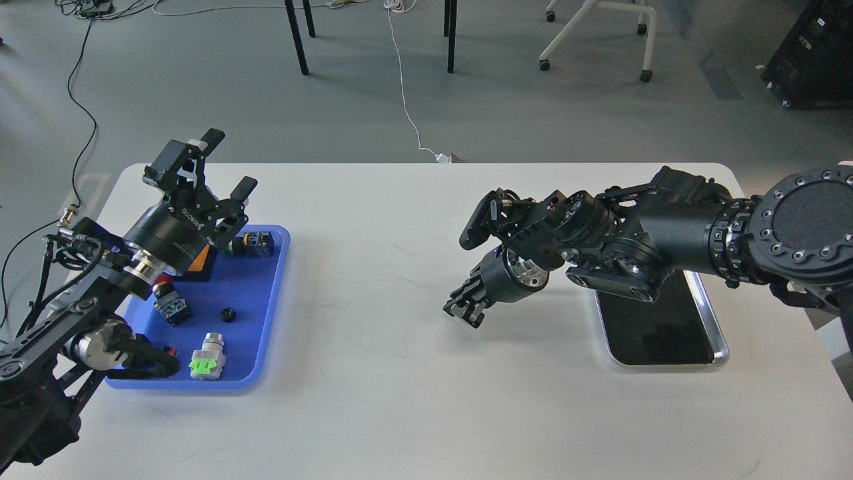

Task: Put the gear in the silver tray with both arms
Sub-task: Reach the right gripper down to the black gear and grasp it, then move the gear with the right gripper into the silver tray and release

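Already under way: silver tray (716, 333) near the tabletop's right edge looks empty, small black gear (228, 313) sits in the blue tray (276, 313), left gripper (230, 163) wide open above it, right gripper (466, 303) state unclear.

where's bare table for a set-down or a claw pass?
Bare: white table between blue tray and right claw; the near strip; silver tray front half. Crowded: blue tray, full of parts under left claw; silver tray's far half under the right arm.
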{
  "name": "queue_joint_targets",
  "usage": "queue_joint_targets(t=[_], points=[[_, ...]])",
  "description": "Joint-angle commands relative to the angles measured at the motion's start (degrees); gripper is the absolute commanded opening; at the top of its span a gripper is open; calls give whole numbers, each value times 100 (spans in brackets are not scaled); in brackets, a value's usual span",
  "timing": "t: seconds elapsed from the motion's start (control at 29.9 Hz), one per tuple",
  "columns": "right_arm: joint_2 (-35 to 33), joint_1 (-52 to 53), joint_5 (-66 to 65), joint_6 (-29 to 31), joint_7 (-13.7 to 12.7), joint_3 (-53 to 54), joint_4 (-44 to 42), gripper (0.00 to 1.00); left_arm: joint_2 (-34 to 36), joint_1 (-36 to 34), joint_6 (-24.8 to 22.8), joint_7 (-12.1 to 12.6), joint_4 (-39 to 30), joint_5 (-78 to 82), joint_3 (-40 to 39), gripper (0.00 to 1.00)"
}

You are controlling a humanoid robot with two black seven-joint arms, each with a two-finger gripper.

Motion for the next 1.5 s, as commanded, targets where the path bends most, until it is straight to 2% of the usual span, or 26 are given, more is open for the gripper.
queue_joint_targets(t=[0.0, 0.47, 0.57, 0.67, 0.97, 1.3, 1.4, 1.47], points=[[-333, 172, 1, -2, 0, -1, 122, 12, -1, 0, 0, -1, 0, 0, 0, 98], [-2618, 287, -25, -116, 0, 8, 649, 13, -71, -17, 0, -1, -44, 0, 9, 98], [-3198, 200, -25, -239, 0, 8, 807, 13, -80, -35, 0, -1, -61, 0, 9, 98], [-3489, -72, -34, -310, 0, -9, 764, 13, -88, -53, 8, -1, -70, 9, 9, 98], [-3473, -969, -122, -582, 0, 17, 8, 14, -203, -53, 8, -1, -70, 9, 9, 98], [-3025, -1145, -113, -626, 0, 70, -396, 17, -194, -70, 8, -1, -70, 9, 9, 98], [-2980, -1146, -104, -626, 0, 78, -388, 23, -176, -61, 8, -1, -70, 9, 9, 98], [-2972, -1146, -104, -626, 0, 78, -388, 36, -159, -70, 8, -1, -70, 9, 9, 98]])
